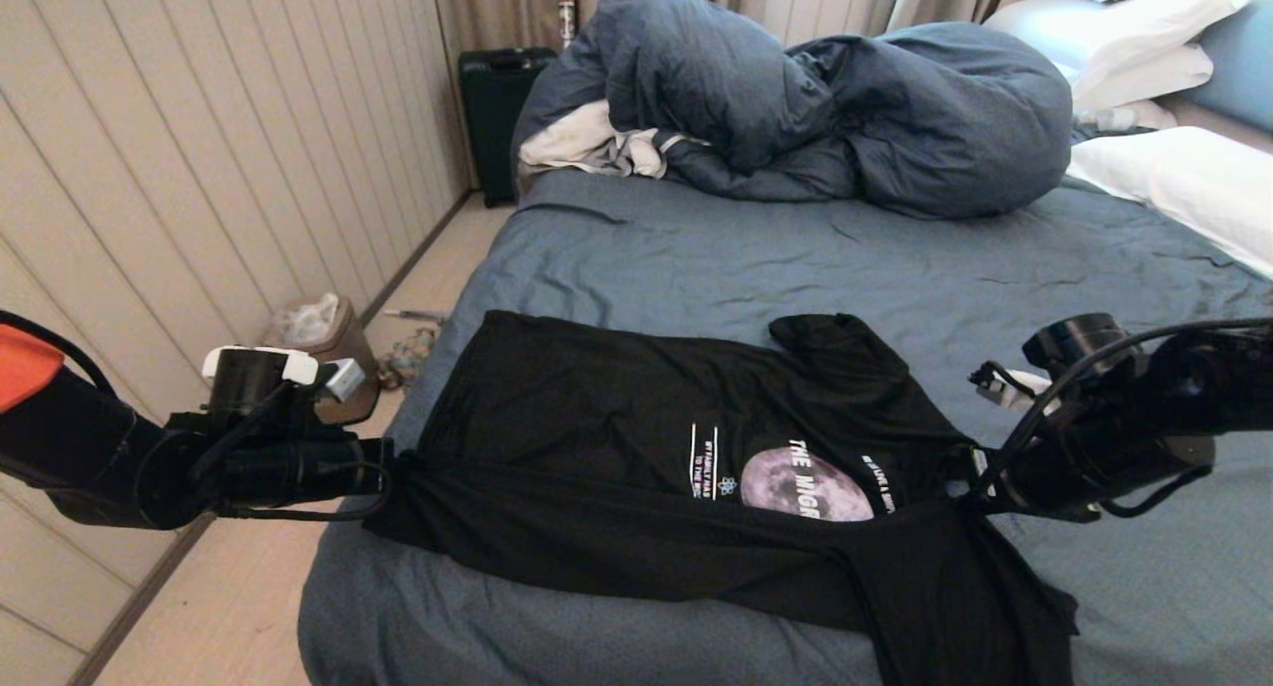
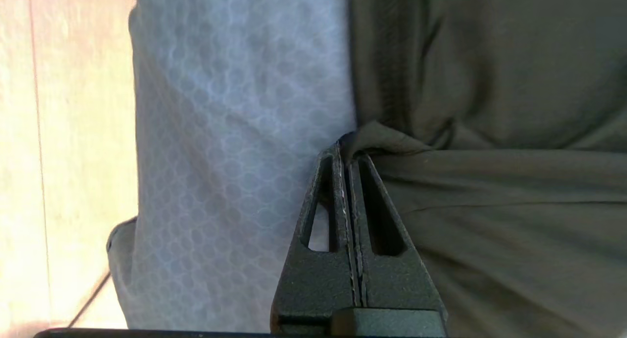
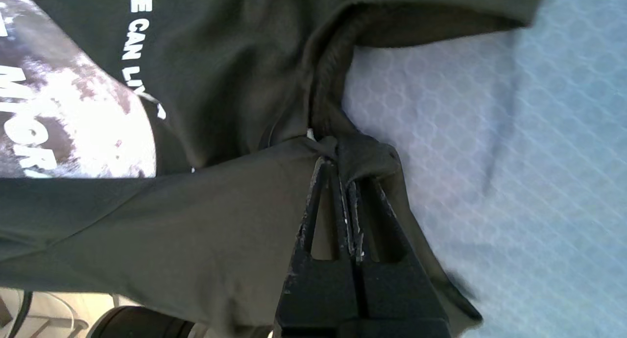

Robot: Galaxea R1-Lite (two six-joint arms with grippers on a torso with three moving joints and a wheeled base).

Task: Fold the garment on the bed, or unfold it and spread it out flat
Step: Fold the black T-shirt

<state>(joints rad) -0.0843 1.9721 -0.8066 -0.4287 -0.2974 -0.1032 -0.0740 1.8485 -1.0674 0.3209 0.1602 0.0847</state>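
Left arm enters from lower left of head view, left gripper (image 1: 390, 479) clamped tight on black fabric fold. Right arm reaches in from right edge, right gripper (image 1: 970, 489) likewise pinched closed on black fabric, pointing nearly straight down

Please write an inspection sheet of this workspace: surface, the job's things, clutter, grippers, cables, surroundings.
Surface: bed, wrinkled blue sheet.
Job's things: black T-shirt lying across the near part, its near edge lifted into a fold.
Clutter: bunched duvet and white pillows at the far end.
Grippers: left gripper and right gripper shut on T-shirt edges.
Cables: black cable looping on the right arm.
Surroundings: bin and suitcase by the wall.
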